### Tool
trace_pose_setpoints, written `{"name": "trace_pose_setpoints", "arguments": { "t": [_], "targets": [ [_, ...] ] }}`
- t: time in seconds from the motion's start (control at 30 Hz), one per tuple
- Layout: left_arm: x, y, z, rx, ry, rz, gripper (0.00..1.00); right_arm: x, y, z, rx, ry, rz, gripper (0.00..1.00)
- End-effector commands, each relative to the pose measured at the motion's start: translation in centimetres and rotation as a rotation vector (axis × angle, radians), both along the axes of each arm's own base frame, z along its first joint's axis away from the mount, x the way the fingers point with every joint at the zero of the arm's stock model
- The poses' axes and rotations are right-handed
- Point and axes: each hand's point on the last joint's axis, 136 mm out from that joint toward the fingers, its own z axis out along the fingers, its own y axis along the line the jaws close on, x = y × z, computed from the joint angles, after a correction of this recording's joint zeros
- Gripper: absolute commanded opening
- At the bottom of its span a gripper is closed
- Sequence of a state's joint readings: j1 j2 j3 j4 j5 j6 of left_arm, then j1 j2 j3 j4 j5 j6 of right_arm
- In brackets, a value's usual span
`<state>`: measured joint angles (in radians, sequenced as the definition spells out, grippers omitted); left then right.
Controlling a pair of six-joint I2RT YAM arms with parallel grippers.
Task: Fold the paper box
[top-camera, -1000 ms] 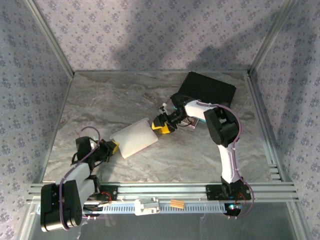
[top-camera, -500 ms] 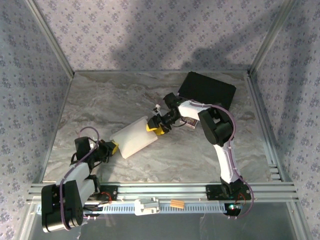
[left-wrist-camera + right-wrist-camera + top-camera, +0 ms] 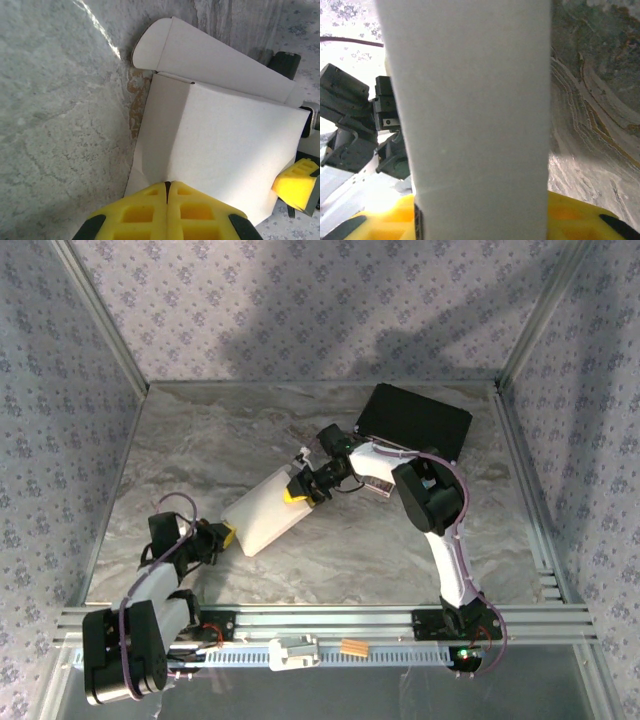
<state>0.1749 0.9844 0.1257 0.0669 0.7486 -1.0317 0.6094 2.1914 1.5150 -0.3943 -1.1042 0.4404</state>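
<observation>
Nearest the bases, the left gripper [image 3: 224, 536] is found closed tight, its yellow fingers pinched on the near corner of the paper box [image 3: 265, 512]. The box is lying slantwise at mid-table, partly raised, with a rounded flap [image 3: 200, 47] spread flat on the table [image 3: 190, 450]. At the box's far end the right gripper [image 3: 298, 488] is placed astride an upright panel. A finger is seen on each side of it, but whether the panel is actually clamped cannot be told.

The box is judged light, thin and easily creased, and it may be dragged or buckled if squeezed mid-panel. Hold is best taken at the edges and close to the scored folds, with one corner pinned.

Open marble is noted to the left and towards the back wall. Beyond the right gripper the black case [image 3: 415, 422] is lying close, so room on that side is restricted.
</observation>
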Motion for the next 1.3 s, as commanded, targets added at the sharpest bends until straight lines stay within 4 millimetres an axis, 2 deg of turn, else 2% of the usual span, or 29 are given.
{"name": "trace_pose_setpoints", "arguments": {
  "t": [0.0,0.03,0.1,0.13,0.2,0.23,0.27,0.33,0.5,0.53,0.57,0.67,0.8,0.93,1.0,1.07,1.13,1.27],
  "targets": [
    [-3.0,0.7,-2.5,0.054,0.238,0.032,0.15,0.2,-0.2,2.8,-0.008,-0.101,-0.004,0.33],
    [-2.2,0.8,-1.2,0.065,0.237,0.039,0.22,0.3,-0.7,3.6,-0.014,-0.143,-0.01,0.32],
    [-0.9,1.1,2.1,0.117,0.212,0.082,0.28,0.5,-1.4,5.3,-0.024,-0.236,-0.019,0.29],
    [-0.4,1.7,4.2,0.179,0.192,0.126,0.36,0.7,-1.9,6.4,-0.029,-0.296,-0.024,0.27],
    [0.1,2.3,8.2,0.247,0.163,0.217,0.49,0.9,-2.9,7.9,-0.063,-0.412,-0.03,0.27],
    [-0.2,2.5,9.6,0.262,0.189,0.26,0.58,1.0,-3.5,8.7,-0.083,-0.479,-0.036,0.27],
    [-0.5,2.5,10.5,0.258,0.243,0.309,0.63,1.3,-4.0,9.5,-0.089,-0.553,-0.052,0.27],
    [-0.2,1.5,12.1,0.219,0.328,0.338,0.61,1.5,-4.9,11.0,-0.104,-0.725,-0.072,0.27],
    [3.0,-1.4,18.1,0.152,0.361,0.372,0.61,1.3,-6.0,13.3,-0.17,-1.162,-0.087,0.23],
    [3.2,-1.7,19.0,0.141,0.375,0.4,0.61,1.1,-6.5,12.5,-0.202,-1.21,-0.085,0.24],
    [3.5,-1.8,19.9,0.132,0.382,0.422,0.61,1.0,-6.5,12.6,-0.219,-1.261,-0.083,0.24],
    [4.6,-3.0,20.9,0.065,0.429,0.449,0.64,0.7,-6.3,12.7,-0.273,-1.36,-0.054,0.23],
    [5.3,-4.5,20.0,-0.005,0.509,0.475,0.65,-0.1,-5.3,13.2,-0.321,-1.504,-0.003,0.23],
    [5.5,-5.2,18.4,-0.022,0.589,0.478,0.71,-0.8,-4.5,13.6,-0.348,-1.585,0.032,0.23],
    [6.0,-5.2,17.2,-0.047,0.602,0.505,0.72,-1.3,-4.2,13.9,-0.339,-1.605,0.061,0.22],
    [8.1,-4.7,17.0,-0.086,0.54,0.535,0.72,-1.9,-3.7,14.0,-0.334,-1.622,0.085,0.22],
    [8.9,-4.6,16.7,-0.088,0.559,0.52,0.73,-2.2,-3.5,14.3,-0.323,-1.627,0.089,0.22],
    [7.9,-6.2,15.1,-0.093,0.658,0.441,0.73,-2.6,-3.0,14.7,-0.313,-1.654,0.092,0.21]
  ]
}}
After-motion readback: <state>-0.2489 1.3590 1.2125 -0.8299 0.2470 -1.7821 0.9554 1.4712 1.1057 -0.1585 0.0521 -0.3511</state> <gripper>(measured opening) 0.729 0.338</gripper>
